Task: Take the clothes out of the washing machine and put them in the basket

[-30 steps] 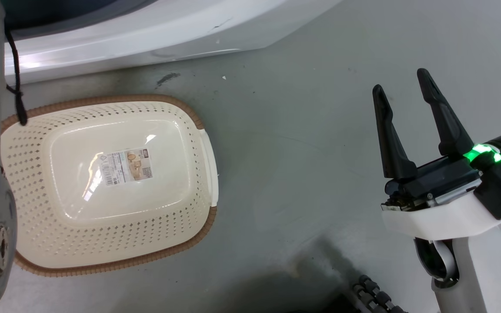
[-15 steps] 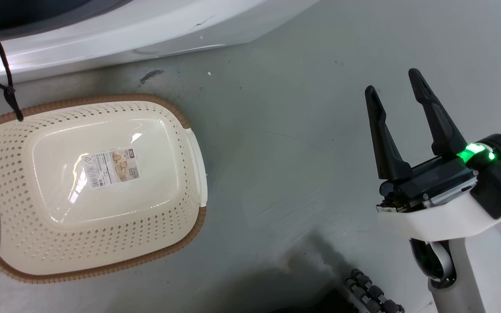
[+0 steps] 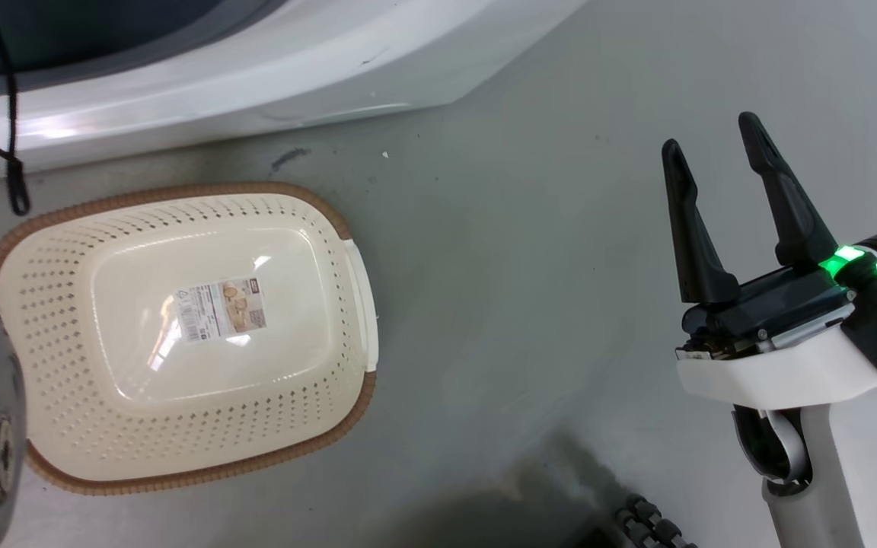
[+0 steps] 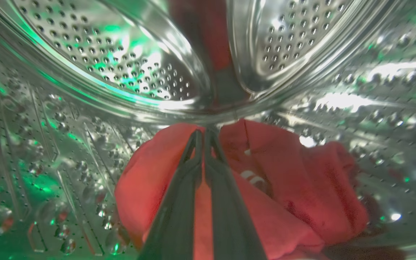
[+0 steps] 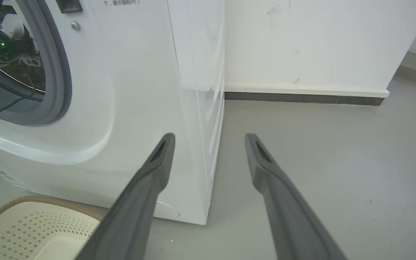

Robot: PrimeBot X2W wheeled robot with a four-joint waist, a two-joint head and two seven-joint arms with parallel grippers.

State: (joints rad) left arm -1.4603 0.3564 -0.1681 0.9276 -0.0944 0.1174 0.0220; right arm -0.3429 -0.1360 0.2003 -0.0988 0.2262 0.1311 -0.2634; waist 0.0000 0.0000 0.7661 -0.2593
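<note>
The job was barely begun. The basket point(image 3: 180, 190) sat empty on the grey floor point(image 3: 522, 266) just in front of the washing machine point(image 3: 256, 84), with only the paper label point(image 3: 221, 308) on its glossy bottom. The clothes point(image 4: 284, 187) lay in a soft red heap low in the drum point(image 4: 103, 65), a bit of white trim showing in the folds.

My left hand point(image 4: 204, 133) was deep inside, its two dark fingers drawn together with their tips at the heap's upper edge. I could not tell whether any fabric was pinched between them. My right hand point(image 3: 709, 133) hung over bare floor well to the side, fingers spread and holding nothing.

Everything was left to do: lift the clothes out and drop them in.

The drum was shiny perforated steel with raised dimples. The basket was cream plastic, round-cornered, with diamond holes and a brown woven-look rim.
</note>
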